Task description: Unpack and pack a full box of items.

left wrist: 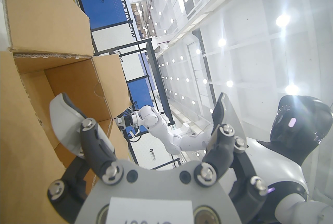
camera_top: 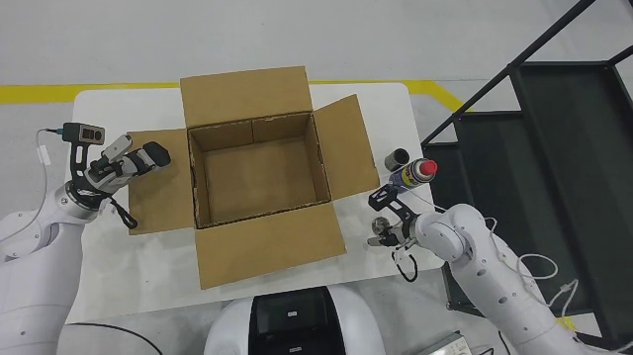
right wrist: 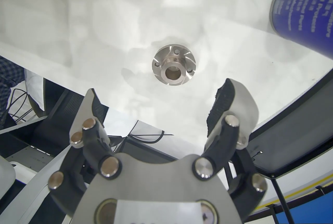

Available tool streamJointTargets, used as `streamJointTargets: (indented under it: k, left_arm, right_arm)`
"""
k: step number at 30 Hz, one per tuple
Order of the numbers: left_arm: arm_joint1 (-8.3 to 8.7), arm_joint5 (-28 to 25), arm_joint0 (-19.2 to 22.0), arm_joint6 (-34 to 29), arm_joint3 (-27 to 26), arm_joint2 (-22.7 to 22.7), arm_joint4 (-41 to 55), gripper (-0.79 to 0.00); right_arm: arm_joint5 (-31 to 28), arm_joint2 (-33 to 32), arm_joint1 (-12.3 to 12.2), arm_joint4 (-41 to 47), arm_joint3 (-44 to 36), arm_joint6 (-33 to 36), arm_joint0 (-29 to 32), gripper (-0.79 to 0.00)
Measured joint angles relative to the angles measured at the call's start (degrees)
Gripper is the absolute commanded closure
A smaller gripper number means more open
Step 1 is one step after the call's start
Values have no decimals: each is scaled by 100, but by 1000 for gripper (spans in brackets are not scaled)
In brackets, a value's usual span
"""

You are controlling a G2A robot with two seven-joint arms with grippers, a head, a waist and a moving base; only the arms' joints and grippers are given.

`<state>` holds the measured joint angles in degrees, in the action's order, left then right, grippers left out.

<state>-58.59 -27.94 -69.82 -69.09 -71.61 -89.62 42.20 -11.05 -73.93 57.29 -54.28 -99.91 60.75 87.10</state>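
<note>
An open cardboard box point(camera_top: 259, 169) stands mid-table with all its flaps spread out, and its inside looks bare. A small metal flange point(right wrist: 173, 68) lies on the white table point(right wrist: 104, 14) just beyond my right gripper point(right wrist: 159, 91), which is open and holds nothing. From above, the flange point(camera_top: 380, 224) sits by the box's right flap, with the right gripper point(camera_top: 389, 219) at it. My left gripper point(camera_top: 154, 156) hovers over the box's left flap, open with nothing in it. In the left wrist view, the left gripper point(left wrist: 140, 100) faces across the box point(left wrist: 65, 74).
A blue spray can point(camera_top: 417, 170) with a red cap and a small dark cylinder point(camera_top: 397, 157) stand near the table's right edge. The blue can point(right wrist: 304, 19) is close to the flange. A dark metal rack point(camera_top: 554, 157) stands just right of the table.
</note>
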Motion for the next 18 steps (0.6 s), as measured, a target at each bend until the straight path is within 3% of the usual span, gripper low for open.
streamJointTargets:
  k: [18]
  left_arm:
    - [0, 0, 0, 0, 0, 0, 0, -785]
  right_arm:
    - [-120, -169, -35, 105, -182, -31, 194, -785]
